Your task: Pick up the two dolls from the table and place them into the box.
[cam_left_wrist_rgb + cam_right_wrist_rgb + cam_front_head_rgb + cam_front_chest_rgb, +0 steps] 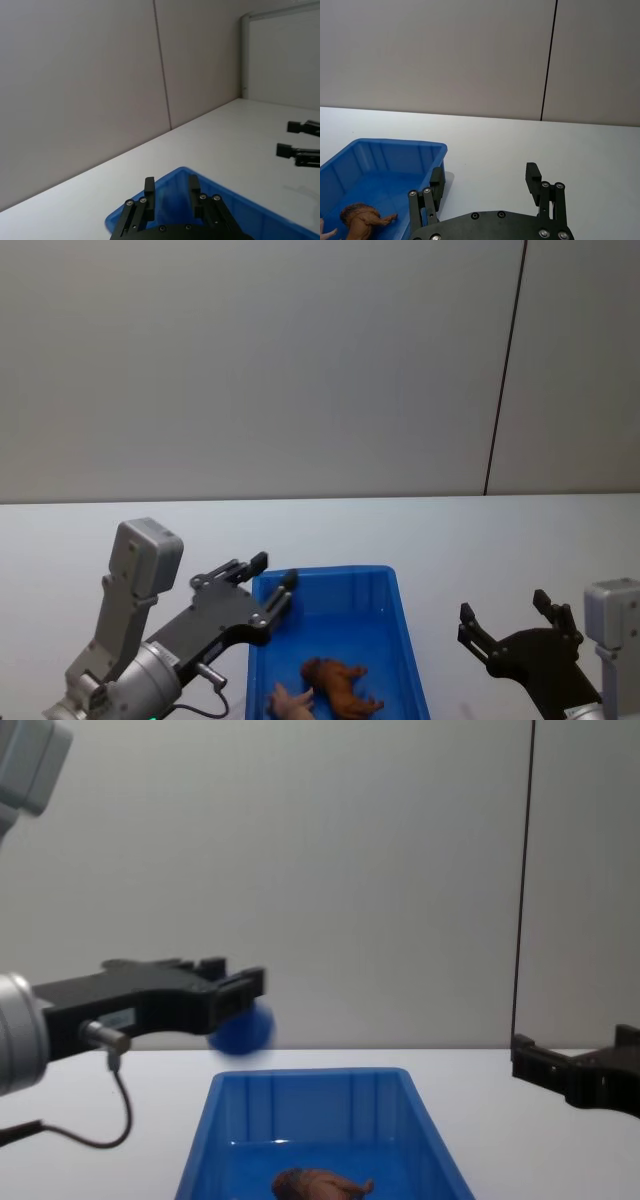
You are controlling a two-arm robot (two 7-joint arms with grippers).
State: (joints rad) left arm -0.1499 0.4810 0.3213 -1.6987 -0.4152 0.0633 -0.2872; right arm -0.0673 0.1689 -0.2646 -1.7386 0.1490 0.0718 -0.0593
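The pink doll [290, 702] lies in the blue box [400, 612], cut off by the lower edge of the head view. Its head and ears cannot be made out. In the right wrist view only a pale tip of it shows at the frame edge. The brown doll [340, 685] lies on the box floor just beside it. Its long axis runs across the box, angled toward the near right corner. Which end is the head is hard to tell in the head view. The chest view shows this doll from the side, low behind the box's near part.

The left gripper [262, 590] hovers over the box's far left corner, fingers opening with a small blue object still between them. The right gripper [508, 620] hangs above the white table [480, 540], right of the box, fingers spread wide and holding nothing.
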